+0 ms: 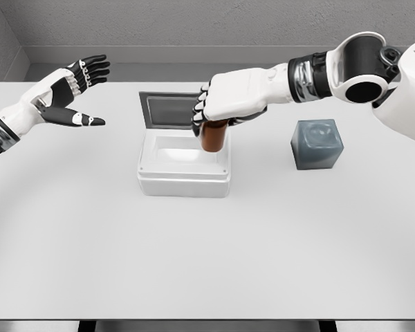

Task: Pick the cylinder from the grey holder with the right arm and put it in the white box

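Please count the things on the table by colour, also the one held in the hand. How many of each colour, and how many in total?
White: 1, the white box
Grey: 1, the grey holder
Brown: 1, the cylinder, held by the right hand
Total: 3

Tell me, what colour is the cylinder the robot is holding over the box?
Reddish-brown cylinder, held by the right hand; seen in the head view.

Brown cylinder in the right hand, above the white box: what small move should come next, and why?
Probably a short lowering, then release. The right hand grips the brown cylinder upright over the right side of the white box, whose lid stands open behind. The grey holder sits empty to the right. The cylinder's lower end appears just above the box's cavity, so easing down should seat it.
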### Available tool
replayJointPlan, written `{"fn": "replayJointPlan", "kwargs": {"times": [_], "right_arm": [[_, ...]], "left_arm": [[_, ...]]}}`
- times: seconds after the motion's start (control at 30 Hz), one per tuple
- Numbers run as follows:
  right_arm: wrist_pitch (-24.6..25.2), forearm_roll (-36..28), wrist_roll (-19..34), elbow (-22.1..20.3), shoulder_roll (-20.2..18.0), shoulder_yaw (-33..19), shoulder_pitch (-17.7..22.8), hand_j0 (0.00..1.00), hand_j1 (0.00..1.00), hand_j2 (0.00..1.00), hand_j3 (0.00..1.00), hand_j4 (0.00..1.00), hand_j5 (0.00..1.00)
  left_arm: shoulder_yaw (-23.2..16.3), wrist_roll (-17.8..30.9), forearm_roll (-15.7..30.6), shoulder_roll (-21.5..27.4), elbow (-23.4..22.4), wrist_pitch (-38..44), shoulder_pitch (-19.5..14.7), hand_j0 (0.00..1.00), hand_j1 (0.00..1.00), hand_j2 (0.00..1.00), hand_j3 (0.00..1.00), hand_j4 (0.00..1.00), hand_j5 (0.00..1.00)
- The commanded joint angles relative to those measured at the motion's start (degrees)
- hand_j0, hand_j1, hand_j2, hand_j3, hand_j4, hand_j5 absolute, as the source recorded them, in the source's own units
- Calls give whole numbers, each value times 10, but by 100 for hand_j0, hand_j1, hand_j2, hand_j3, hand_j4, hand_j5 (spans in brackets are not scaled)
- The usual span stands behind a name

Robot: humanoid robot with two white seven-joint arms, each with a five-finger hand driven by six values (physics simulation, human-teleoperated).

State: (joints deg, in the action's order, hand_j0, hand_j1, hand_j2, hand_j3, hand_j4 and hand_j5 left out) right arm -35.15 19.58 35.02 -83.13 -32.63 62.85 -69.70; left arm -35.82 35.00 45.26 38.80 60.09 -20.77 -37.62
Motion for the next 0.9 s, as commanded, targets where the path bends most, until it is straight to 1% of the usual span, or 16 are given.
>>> {"fn": "replayJointPlan", "kwargs": {"times": [0.0,0.13,0.17,0.3,0.33,0.4,0.43,0.5,0.53,0.6,0.7,0.73,0.77,0.8,0.87], "right_arm": [[2,2,0,1,0,-1,0,86,86,86,86,86,86],[2,2,0,0,0,-4,-1,86,86,86,86,86,86],[2,2,0,-1,-1,-5,-1,89,89,89,89,89,89],[2,2,0,-6,-1,-6,-1,90,90,90,90,90,90],[2,2,0,-12,-2,-7,-3,90,90,90,90,90,90],[2,0,0,-36,-12,-11,-4,90,90,90,90,90,90],[2,-1,0,-52,-23,-26,-4,93,93,93,93,93,93],[2,-3,0,-81,-44,-32,-4,94,94,94,94,94,94],[2,-4,0,-91,-53,-36,-4,98,98,98,98,98,98],[2,-5,0,-121,-80,-56,-3,99,99,99,99,99,99],[2,-10,0,-132,-107,-77,-2,99,99,99,99,99,99],[2,-12,0,-139,-124,-91,0,100,100,100,100,100,100],[2,-22,0,-138,-132,-96,0,100,100,100,100,100,100],[2,-35,0,-139,-154,-102,1,100,100,100,100,100,100],[2,-66,0,-138,-183,-114,4,100,100,100,100,100,100]], "left_arm": [[1,0,4,0,0,0,0,100,100,100,100,100,100],[1,0,4,0,-4,0,-2,100,100,100,100,100,100],[1,0,4,0,-5,0,-2,100,100,100,100,100,100],[1,0,4,0,-5,0,-3,100,100,100,100,100,100],[0,0,4,0,-5,0,-3,100,100,100,100,100,100],[-3,0,4,-4,-6,1,-4,100,100,100,100,100,100],[-4,0,4,-5,-7,0,-4,100,100,100,100,100,100],[-5,0,4,-13,-10,1,-7,100,100,100,100,100,100],[-7,0,4,-14,-10,1,-8,100,100,100,100,100,100],[-8,0,4,-16,-10,1,-8,100,100,100,100,100,100],[-8,0,4,-16,-10,1,-8,100,100,100,100,100,100],[-8,0,4,-16,-10,1,-8,100,100,100,100,100,100],[-9,0,4,-18,-10,1,-8,100,100,100,100,100,100],[-9,0,4,-21,-10,1,-8,100,100,100,100,100,100],[-9,0,4,-22,-10,1,-8,100,100,100,100,100,100]]}}
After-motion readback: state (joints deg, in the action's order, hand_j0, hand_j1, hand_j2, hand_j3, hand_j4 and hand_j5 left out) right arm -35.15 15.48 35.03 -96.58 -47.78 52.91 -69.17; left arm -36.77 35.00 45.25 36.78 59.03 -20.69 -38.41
